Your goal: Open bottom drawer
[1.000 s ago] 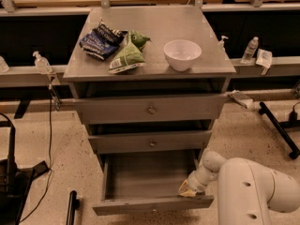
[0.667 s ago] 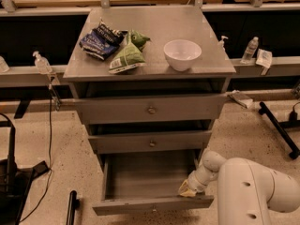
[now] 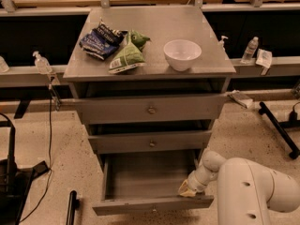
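The bottom drawer point(image 3: 140, 184) of the grey metal cabinet stands pulled out, its plain grey tray showing and its narrow front panel point(image 3: 152, 204) nearest the camera. My gripper point(image 3: 187, 189) is at the drawer's right front corner, just inside the tray behind the front panel, on the end of the white arm point(image 3: 248, 191) that comes in from the lower right. The two drawers above, the middle one point(image 3: 151, 142) and the top one point(image 3: 151, 109), are pushed in.
On the cabinet top point(image 3: 154, 20) lie a dark blue bag point(image 3: 99, 41), a green bag point(image 3: 125, 55) and a white bowl point(image 3: 182, 54). Bottles stand on the rails at left point(image 3: 41, 62) and right point(image 3: 249, 49). Cables and a dark stand point(image 3: 11, 172) sit at the lower left.
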`<state>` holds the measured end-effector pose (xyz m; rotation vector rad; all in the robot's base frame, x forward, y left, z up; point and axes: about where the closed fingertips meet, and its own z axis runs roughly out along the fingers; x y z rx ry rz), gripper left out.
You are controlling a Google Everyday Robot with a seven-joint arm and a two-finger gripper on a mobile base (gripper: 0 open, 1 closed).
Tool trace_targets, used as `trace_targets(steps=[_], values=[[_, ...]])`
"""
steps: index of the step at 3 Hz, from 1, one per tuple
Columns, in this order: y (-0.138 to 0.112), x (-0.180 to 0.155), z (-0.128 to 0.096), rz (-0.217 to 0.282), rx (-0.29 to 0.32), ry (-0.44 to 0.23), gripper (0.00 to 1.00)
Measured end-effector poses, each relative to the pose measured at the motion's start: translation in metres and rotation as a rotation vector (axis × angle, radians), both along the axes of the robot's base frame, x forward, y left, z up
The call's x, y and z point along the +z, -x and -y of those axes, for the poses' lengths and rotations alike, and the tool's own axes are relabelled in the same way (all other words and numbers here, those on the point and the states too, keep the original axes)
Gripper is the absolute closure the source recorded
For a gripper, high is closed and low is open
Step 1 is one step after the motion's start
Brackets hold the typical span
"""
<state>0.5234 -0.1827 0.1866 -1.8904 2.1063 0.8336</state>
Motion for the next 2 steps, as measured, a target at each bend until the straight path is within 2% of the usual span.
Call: trace_targets(steps=[2], values=[[-0.0004,0.0,-0.0002,0.0,0.0,0.0,0.05]])
